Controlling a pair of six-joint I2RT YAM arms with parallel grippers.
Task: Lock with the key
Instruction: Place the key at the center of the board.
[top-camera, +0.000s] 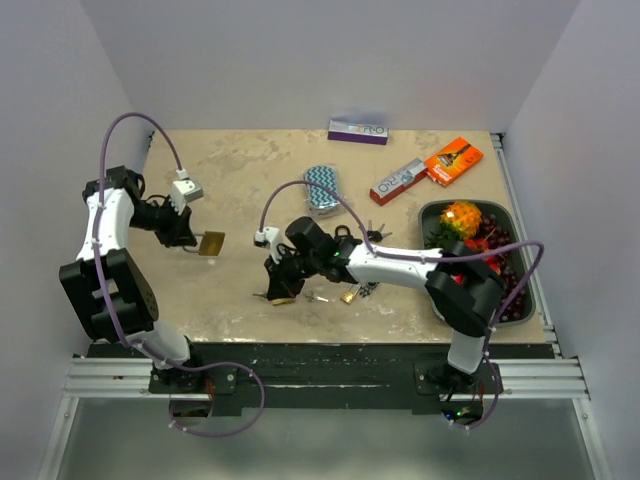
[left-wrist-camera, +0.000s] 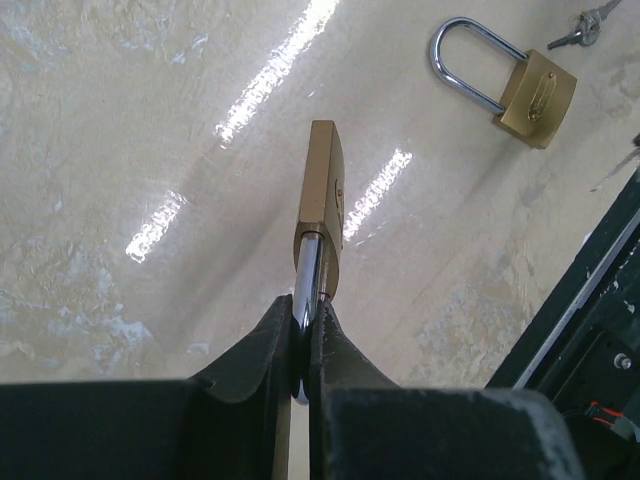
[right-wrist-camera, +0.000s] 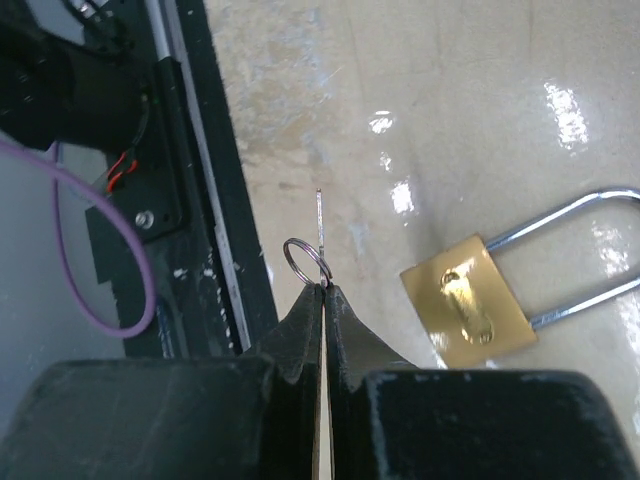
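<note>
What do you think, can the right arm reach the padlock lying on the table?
Probably yes. The padlock lies on bare table just beside the right hand, with nothing between them. But that hand is busy pinching the key.

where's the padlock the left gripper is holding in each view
top external: held padlock left of centre, at the left gripper tip.
left wrist: centre, edge-on, shackle pinched between the fingers.
right wrist: not in it; the one there is a loose padlock lying flat.
shared landmark: black rail at the near edge.
</note>
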